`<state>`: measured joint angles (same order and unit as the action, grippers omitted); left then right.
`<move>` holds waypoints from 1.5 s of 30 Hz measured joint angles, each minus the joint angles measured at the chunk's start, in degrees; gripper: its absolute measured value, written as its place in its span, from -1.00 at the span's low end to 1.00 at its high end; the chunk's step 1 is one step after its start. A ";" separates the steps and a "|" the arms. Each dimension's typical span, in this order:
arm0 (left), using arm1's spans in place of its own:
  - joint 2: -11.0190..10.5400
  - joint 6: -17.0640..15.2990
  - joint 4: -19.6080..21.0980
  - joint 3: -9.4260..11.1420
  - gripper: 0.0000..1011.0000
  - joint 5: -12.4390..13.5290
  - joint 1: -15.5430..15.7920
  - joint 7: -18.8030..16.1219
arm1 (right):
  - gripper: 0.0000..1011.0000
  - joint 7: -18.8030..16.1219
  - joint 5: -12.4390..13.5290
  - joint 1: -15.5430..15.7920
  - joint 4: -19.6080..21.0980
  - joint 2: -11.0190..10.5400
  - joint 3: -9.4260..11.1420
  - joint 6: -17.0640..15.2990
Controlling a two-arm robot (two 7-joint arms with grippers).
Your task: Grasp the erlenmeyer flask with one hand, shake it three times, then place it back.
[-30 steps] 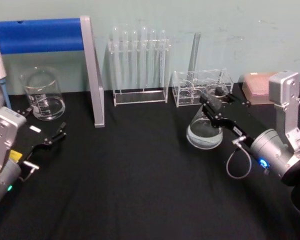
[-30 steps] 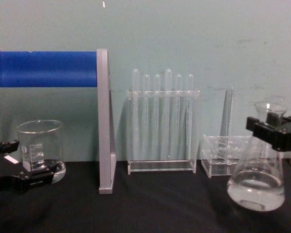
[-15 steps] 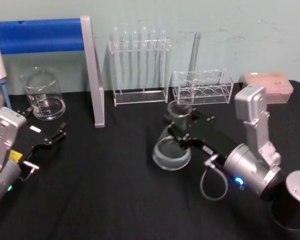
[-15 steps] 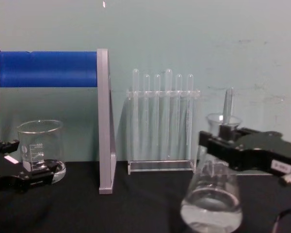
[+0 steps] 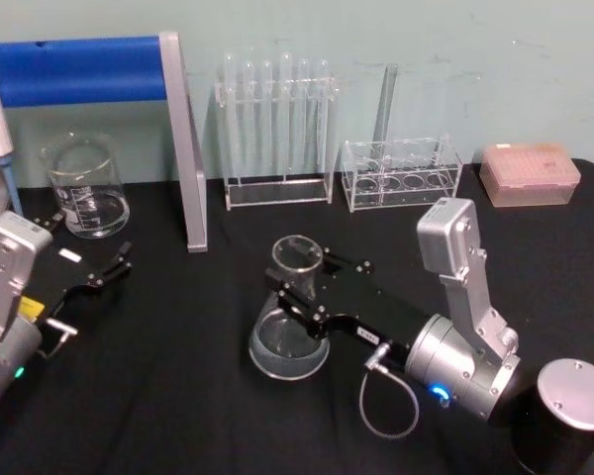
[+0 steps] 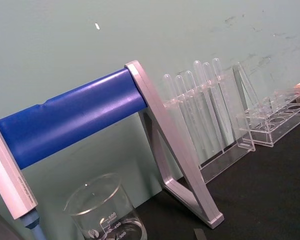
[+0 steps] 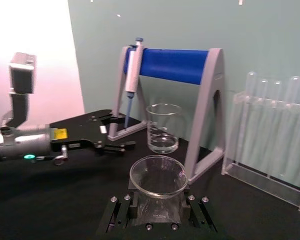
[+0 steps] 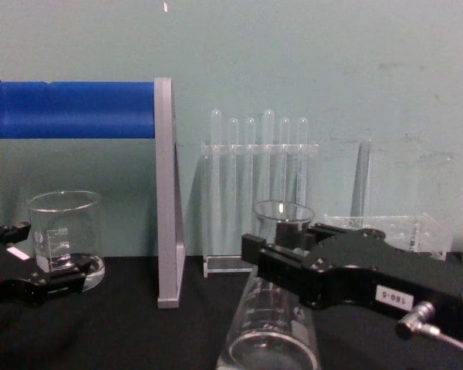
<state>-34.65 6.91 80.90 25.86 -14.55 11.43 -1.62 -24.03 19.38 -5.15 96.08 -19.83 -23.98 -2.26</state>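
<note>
Erlenmeyer flask, clear glass, conical w/ narrow neck and flared rim, is mid-table over the black cloth. Shallow clear liquid in its wide base. Can't tell if the base touches the cloth. Black jointed right gripper has its fingers clamped round the flask's neck. Straight-walled glass beaker at far left, a little liquid at btm. Thin glass test tubes stand upright in a clear plastic rack at the back. Black left gripper is parked near the beaker, fingers apart, holding nothing. Vs 0.5 s ago: flask + right gripper are further left and closer to the robot.
</note>
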 joint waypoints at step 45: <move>0.00 0.00 0.00 0.00 0.98 0.00 0.00 0.00 | -0.11 9.22 -2.44 -4.67 -9.02 1.51 10.86 1.84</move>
<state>-34.65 6.91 80.90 25.86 -14.55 11.43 -1.62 -14.81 16.94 -9.82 87.06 -18.32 -13.12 -0.42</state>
